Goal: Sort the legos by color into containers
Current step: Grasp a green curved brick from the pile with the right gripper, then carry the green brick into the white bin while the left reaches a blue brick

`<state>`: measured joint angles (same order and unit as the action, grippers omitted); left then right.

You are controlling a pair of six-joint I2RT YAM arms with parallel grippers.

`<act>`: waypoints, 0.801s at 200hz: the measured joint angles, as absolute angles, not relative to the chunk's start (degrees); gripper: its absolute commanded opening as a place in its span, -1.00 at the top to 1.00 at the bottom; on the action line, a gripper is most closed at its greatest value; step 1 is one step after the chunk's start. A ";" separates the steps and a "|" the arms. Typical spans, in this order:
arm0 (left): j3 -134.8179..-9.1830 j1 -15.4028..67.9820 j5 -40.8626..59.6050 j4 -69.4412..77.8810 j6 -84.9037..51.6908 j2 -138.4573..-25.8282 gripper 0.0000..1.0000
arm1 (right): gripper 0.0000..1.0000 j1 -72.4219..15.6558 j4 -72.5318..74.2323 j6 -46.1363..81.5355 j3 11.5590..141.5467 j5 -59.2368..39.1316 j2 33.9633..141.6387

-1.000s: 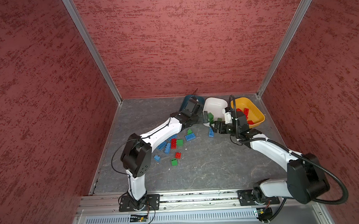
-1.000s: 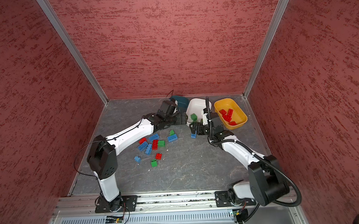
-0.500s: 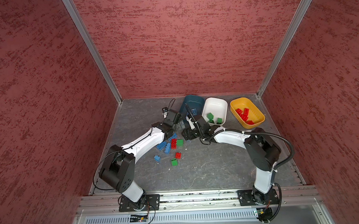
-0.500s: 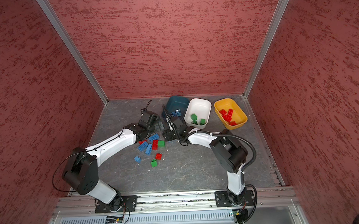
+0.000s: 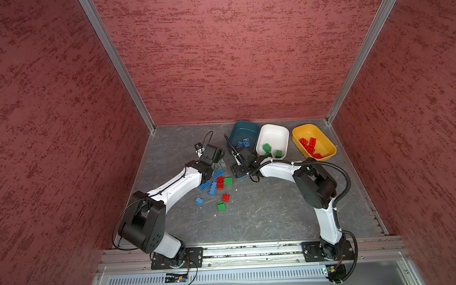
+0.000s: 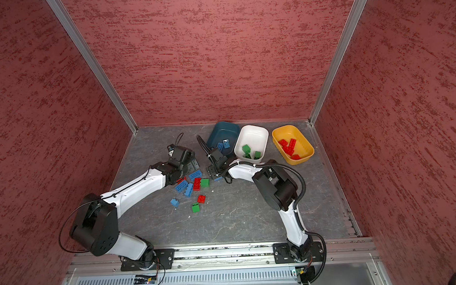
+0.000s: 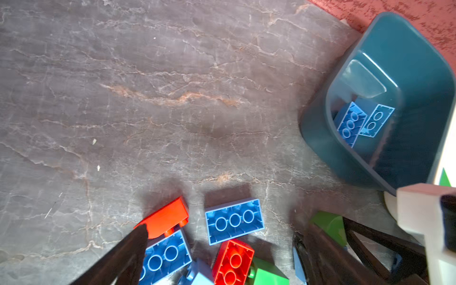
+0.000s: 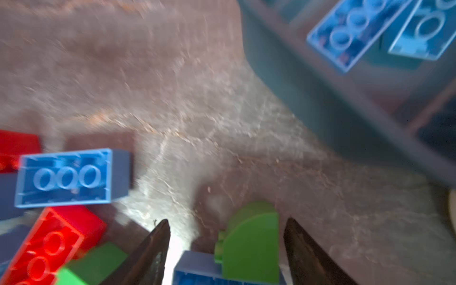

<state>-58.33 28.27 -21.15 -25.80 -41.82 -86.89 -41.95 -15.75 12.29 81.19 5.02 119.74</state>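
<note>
I see a booth closed in by three walls of rough red-brown plaster: the back wall (image 5: 230,54), the left wall (image 5: 46,131), the right wall (image 5: 422,138). Two aluminium posts (image 5: 116,63) run up its rear corners. The tabletop (image 5: 252,217) is dark grey and stone-like, veined with pale and rusty cracks. Along its front edge lies a metal rail (image 5: 254,251), with a slotted strip (image 5: 255,275) just below. Light is even, shadows soft

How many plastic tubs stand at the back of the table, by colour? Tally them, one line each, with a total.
Dark teal-blue rounded plastic tub: 1
White rounded plastic tub: 1
Yellow-orange rounded plastic tub: 1
Total: 3
</note>
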 measured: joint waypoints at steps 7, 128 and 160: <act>-58.28 28.25 -21.15 -25.91 -41.85 -86.89 -0.99 | -0.31 -41.95 -16.05 12.14 81.19 5.06 119.87; -58.43 30.28 -21.23 -26.11 -41.04 -88.51 -0.99 | 0.35 -41.80 -16.01 11.46 76.90 5.72 117.10; -58.98 32.23 -21.50 -25.89 -39.33 -89.19 -0.99 | 0.41 -41.12 -11.03 11.44 67.92 5.08 107.20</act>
